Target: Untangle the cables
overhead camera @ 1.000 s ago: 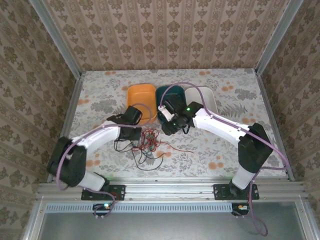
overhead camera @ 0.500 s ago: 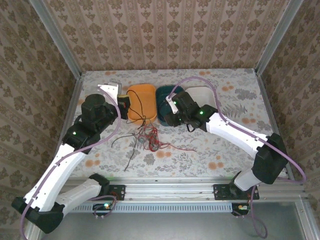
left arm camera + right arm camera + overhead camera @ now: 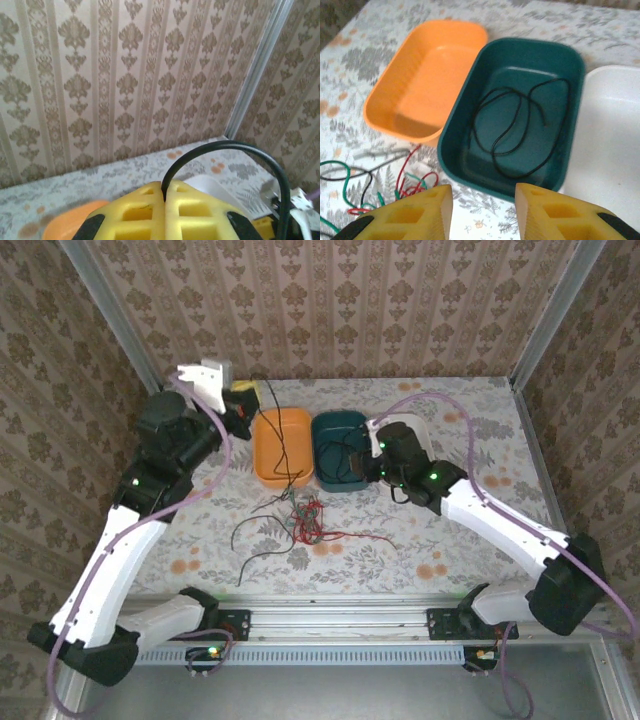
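The left claw (image 3: pixel 164 200) is clenched on a black cable (image 3: pixel 225 143), pinched between its yellow fingertips. It hangs raised over the far left part of the table (image 3: pixel 450 530), just beside the orange tray (image 3: pixel 430 80). From it the cable arcs up, then drops across the orange tray to the tangle of red, green and black cables (image 3: pixel 300 520), which lies on the table between the trays and the near edge. The right claw (image 3: pixel 482 210) is released, its fingers spread and grasping nothing, at the near side of the green tray (image 3: pixel 465 110). A second black cable (image 3: pixel 520 125) lies looped inside that tray. The white tray (image 3: pixel 610 130) sits touching the green one's right side.
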Motion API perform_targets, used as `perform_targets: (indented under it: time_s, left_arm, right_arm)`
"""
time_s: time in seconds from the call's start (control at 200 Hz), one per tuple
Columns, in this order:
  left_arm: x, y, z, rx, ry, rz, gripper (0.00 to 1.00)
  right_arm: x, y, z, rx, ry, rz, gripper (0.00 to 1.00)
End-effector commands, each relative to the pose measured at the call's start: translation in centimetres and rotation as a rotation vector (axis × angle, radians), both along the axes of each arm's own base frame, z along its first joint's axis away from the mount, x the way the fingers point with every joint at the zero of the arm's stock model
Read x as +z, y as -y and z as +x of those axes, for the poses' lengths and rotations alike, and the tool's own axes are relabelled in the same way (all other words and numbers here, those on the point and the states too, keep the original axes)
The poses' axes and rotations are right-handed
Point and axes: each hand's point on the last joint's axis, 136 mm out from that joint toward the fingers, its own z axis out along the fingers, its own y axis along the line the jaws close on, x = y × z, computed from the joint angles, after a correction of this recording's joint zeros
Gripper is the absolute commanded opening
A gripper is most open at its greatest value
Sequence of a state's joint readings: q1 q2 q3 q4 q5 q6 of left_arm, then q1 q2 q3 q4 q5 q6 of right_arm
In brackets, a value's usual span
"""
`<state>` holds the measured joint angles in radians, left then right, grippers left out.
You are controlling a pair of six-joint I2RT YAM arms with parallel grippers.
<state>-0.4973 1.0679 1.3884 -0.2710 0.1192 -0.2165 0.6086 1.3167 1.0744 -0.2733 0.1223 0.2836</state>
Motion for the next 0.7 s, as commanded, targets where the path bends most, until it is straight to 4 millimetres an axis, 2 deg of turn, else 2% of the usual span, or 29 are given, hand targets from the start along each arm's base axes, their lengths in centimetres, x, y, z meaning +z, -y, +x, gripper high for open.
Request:
perform_targets:
  time_s: [0.0, 0.02, 0.08, 0.215, 0.41, 0.475, 0.525, 0.58, 0.65, 0.695]
  left_arm:
    - [4.0, 0.5, 0.4, -0.054, 0.072, -0.074, 0.0]
    - [4.4, 0.0, 1.1, -0.045, 0.072, -0.084, 0.0]
    - [5.4, 0.6, 1.6, -0.099, 0.074, -0.12, 0.0]
    - [8.2, 2.6, 1.1, -0.267, 0.109, -0.184, 0.0]
    - [12.0, 3.4, -1.9, -0.415, 0.256, -0.202, 0.0]
    - [12.3, 3.7, -3.6, -0.481, 0.294, -0.195, 0.0]
    - [11.6, 3.6, -3.7, -0.482, 0.281, -0.188, 0.0]
    - [9.6, 3.6, -2.8, -0.45, 0.217, -0.176, 0.0]
    - [5.2, 3.5, -0.5, -0.371, 0.086, -0.159, 0.0]
    - [1.0, 3.5, 1.3, -0.316, -0.043, -0.146, 0.0]
  right_arm:
    - [1.7, 1.8, 0.7, -0.097, 0.049, 0.082, 0.4]
    - [1.7, 2.1, 0.7, -0.104, 0.047, 0.086, 0.4]
    - [1.4, 2.8, 0.6, -0.126, 0.042, 0.091, 0.39]
    - [1.2, 3.8, 0.3, -0.155, 0.038, 0.107, 0.39]
    - [1.1, 4.1, 0.0, -0.155, 0.039, 0.113, 0.39]
    - [1.1, 4.1, -0.1, -0.15, 0.038, 0.114, 0.39]
    - [1.0, 3.9, -0.1, -0.14, 0.034, 0.112, 0.39]
    - [0.8, 3.5, -0.3, -0.116, 0.025, 0.113, 0.38]
    - [0.4, 2.5, -0.6, -0.056, 0.006, 0.119, 0.38]
    - [0.1, 1.9, -0.8, -0.016, -0.015, 0.121, 0.38]
